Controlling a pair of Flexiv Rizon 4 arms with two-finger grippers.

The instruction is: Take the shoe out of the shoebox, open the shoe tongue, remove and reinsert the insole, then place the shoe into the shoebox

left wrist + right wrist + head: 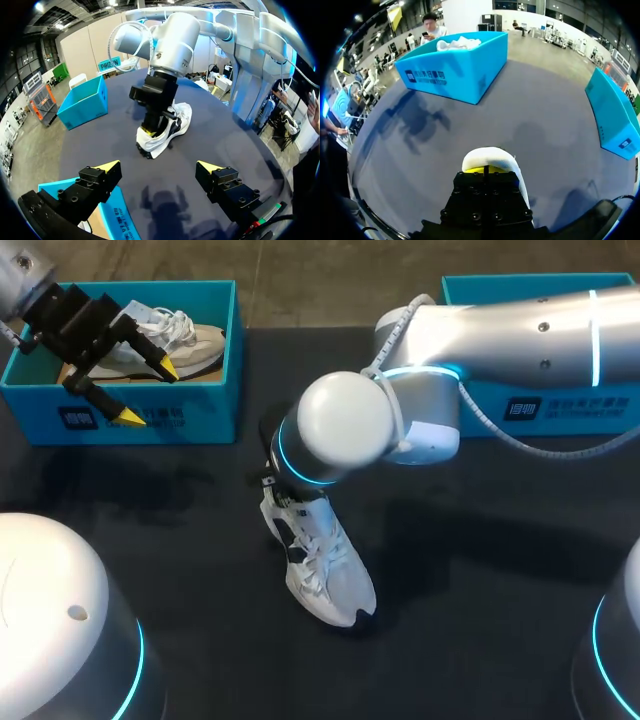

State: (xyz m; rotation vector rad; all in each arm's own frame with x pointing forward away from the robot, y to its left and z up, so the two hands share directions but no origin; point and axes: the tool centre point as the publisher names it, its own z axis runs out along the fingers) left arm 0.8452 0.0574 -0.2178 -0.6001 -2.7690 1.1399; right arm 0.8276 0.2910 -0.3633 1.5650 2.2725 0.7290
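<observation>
Wide dark desk (480, 570), and the right arm (500, 335) sweeps in across it to the middle. 2 blue shoeboxes at the far edge: the left shoebox (150, 415) holds a second shoe (190, 340), while the right shoebox (560, 405) is largely hidden behind that arm.

The white shoe (325, 565) is out on the desk between them, well apart from both, toe pointing toward the robot. The right pincer (485, 170) is planted at its heel end, down by the opening. The yellow tips are sunk behind the white collar, so whether it is clamped on anything cannot be told.

The left pincer (150, 395) hovers over the near wall of the left shoebox, fingers wide apart, nothing between them.

Likely the tongue or insole stage. The risks: nothing else pins the shoe, so a pull by the right arm may lift or drag the whole shoe instead of freeing the insole. A shallow hold could slip off the collar and tip the shoe onto its side.
</observation>
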